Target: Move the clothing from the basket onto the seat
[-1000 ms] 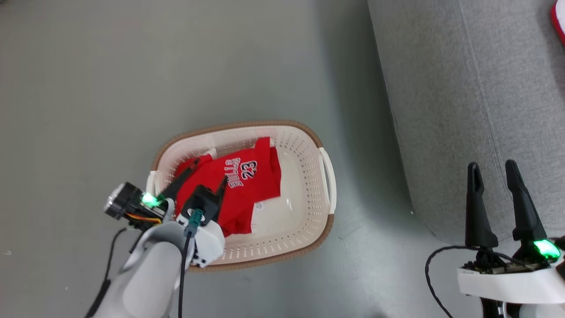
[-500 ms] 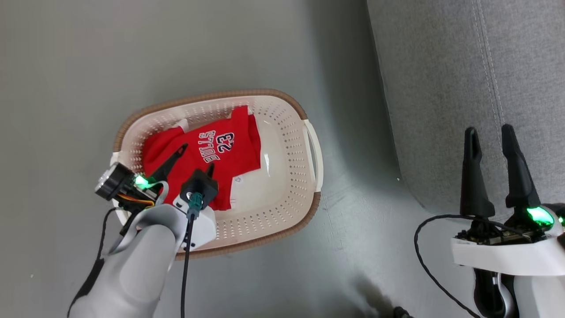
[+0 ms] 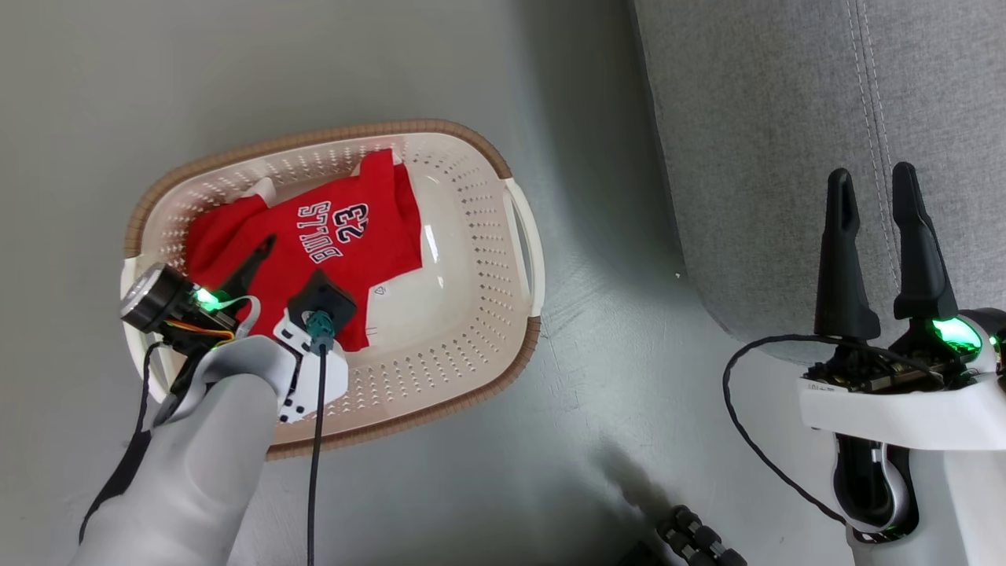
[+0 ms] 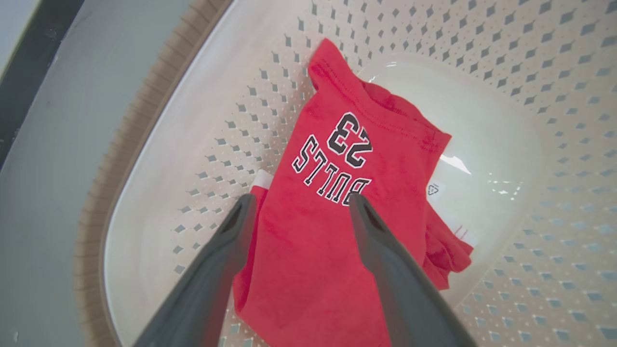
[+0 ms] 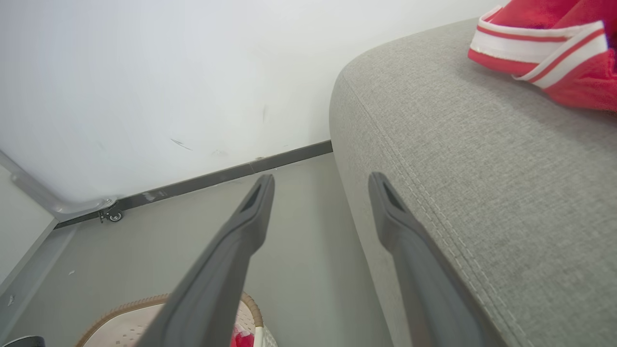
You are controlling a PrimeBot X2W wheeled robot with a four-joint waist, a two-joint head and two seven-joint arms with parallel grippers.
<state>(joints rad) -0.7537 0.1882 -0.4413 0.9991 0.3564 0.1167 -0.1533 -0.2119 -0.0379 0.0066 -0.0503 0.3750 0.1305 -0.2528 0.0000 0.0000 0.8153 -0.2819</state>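
Left end effector stood inside the basket, jaws fully apart and gripping nothing. Its two dark fingers pointed down over the lettered garment, one on each side of the fabric's middle section. Whether the tips touched the fabric could not be determined.

The lettered garment, red with dark lettering and numbers, lay crumpled in the left half of the basket, partly up the perforated wall. The right half of the basket bottom was bare. The basket rested on the grey floor, near the seat but not touching it.

The seat occupied the upper right of the head view, its stitched seam running down the upholstery. Right end effector was held in front of the seat's rounded edge, jaws fully apart and gripping nothing.

In the right wrist view, the striped garment, red with white trim, lay on top of the seat, well apart from the right end effector. A white wall stood behind the seat.
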